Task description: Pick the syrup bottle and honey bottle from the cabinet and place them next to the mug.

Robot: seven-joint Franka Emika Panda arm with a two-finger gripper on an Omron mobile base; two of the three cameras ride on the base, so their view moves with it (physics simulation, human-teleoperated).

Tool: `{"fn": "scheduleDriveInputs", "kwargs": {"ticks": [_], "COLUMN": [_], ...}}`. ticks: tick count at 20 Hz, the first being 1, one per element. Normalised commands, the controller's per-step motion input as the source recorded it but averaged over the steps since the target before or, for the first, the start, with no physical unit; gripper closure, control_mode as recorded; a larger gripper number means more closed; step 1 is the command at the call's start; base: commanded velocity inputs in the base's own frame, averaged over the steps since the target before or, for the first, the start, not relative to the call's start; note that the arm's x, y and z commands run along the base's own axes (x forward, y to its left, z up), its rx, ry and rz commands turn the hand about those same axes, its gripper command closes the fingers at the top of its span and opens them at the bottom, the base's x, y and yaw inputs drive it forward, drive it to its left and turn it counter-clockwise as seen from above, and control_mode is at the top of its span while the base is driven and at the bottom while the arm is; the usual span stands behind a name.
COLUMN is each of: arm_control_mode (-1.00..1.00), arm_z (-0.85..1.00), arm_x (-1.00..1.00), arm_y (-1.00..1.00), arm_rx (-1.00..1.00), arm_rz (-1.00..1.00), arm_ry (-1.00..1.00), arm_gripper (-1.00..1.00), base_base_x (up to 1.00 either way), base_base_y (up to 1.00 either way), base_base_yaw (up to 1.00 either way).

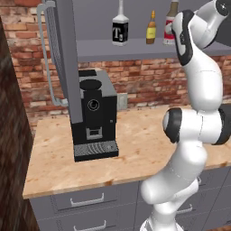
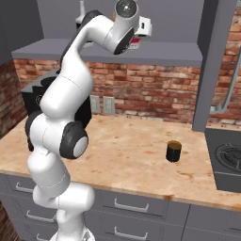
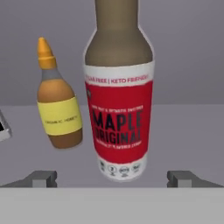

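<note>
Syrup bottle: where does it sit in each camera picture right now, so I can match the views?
Left base view: syrup bottle on the cabinet shelf, top right, partly behind the arm, right of the honey bottle.
Right base view: I cannot make it out; the arm covers that part of the shelf.
Hand view: centre, red label facing the camera, honey bottle to its left.
Shared landmark: the grey shelf.

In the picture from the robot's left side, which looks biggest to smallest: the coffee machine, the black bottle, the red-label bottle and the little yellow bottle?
1. Coffee machine, though it stands nearer the camera.
2. Black bottle.
3. Yellow bottle.
Red-label bottle: unranked, half hidden behind the arm.
</note>
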Motion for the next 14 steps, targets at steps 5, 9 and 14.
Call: {"fn": "scheduleDriveInputs", "kwargs": {"ticks": [5,9,14], "arm_control_mode": [-1.0,-1.0,-1.0], "arm_z": [-0.1,-0.03,-0.02], "arm_x": [0.19,0.15,0.24], "arm_y": [0.0,0.0,0.0], "arm_rx": [0.0,0.0,0.0], "arm_rz": [0.0,0.0,0.0], "arm_ry": [0.06,0.04,0.02], "arm_gripper": [-1.0,-1.0,-1.0], "base_base_x": [0.0,0.0,0.0], "base_base_y": [0.0,0.0,0.0], "base_base_yaw": [0.0,0.0,0.0]}}
